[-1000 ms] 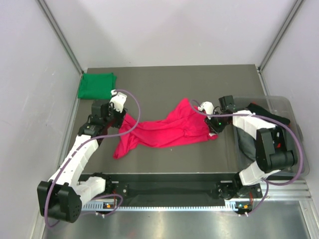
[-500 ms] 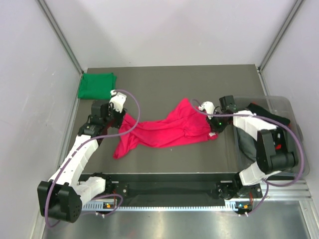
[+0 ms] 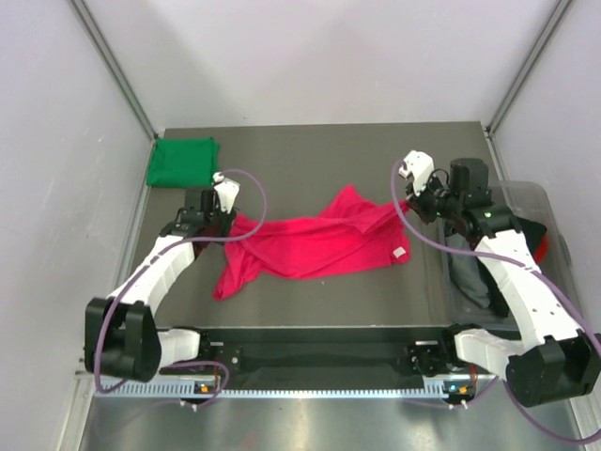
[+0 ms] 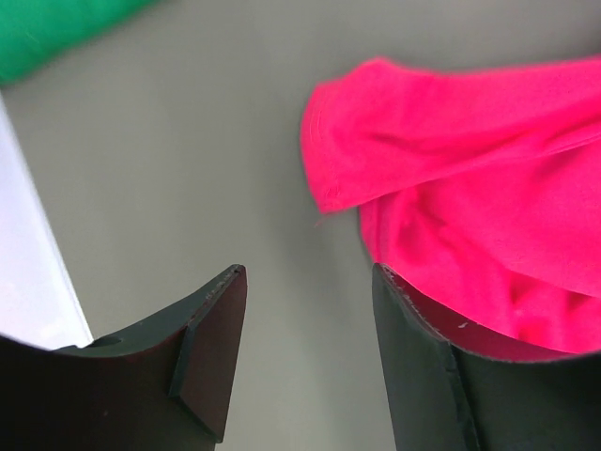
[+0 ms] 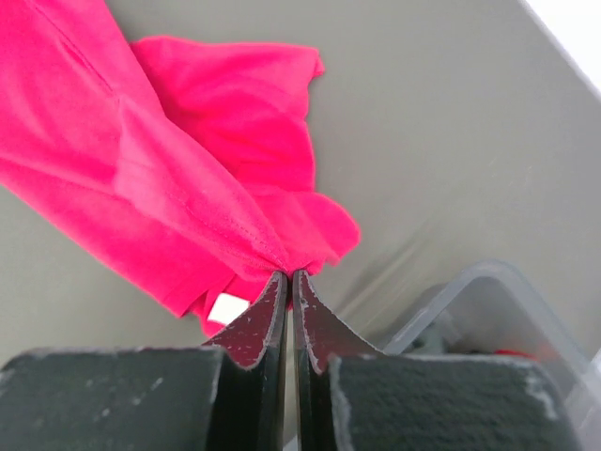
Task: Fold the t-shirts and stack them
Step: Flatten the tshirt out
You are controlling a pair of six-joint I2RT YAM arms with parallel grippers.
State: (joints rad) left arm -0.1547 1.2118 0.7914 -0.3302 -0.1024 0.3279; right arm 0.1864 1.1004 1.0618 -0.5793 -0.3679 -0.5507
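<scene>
The crimson-pink t-shirt (image 3: 310,244) lies crumpled and stretched across the middle of the table, its white neck label (image 3: 400,252) near the right end. My right gripper (image 3: 416,194) is shut on the shirt's right edge (image 5: 272,249) and holds it raised; the label (image 5: 226,307) shows below. My left gripper (image 3: 222,209) is open at the shirt's left end, with only bare table between its jaws (image 4: 308,272); the pink cloth (image 4: 470,188) lies just to its right. The emerald green t-shirt (image 3: 181,161) lies folded at the back left corner, apart from both grippers.
A clear plastic bin (image 3: 545,202) holding dark and red cloth stands at the table's right edge, close under my right arm; its rim also shows in the right wrist view (image 5: 488,301). White walls close in the left, right and back.
My right gripper has risen with the shirt's edge, lifting the cloth there. My left arm has shifted slightly toward the shirt's left end.
</scene>
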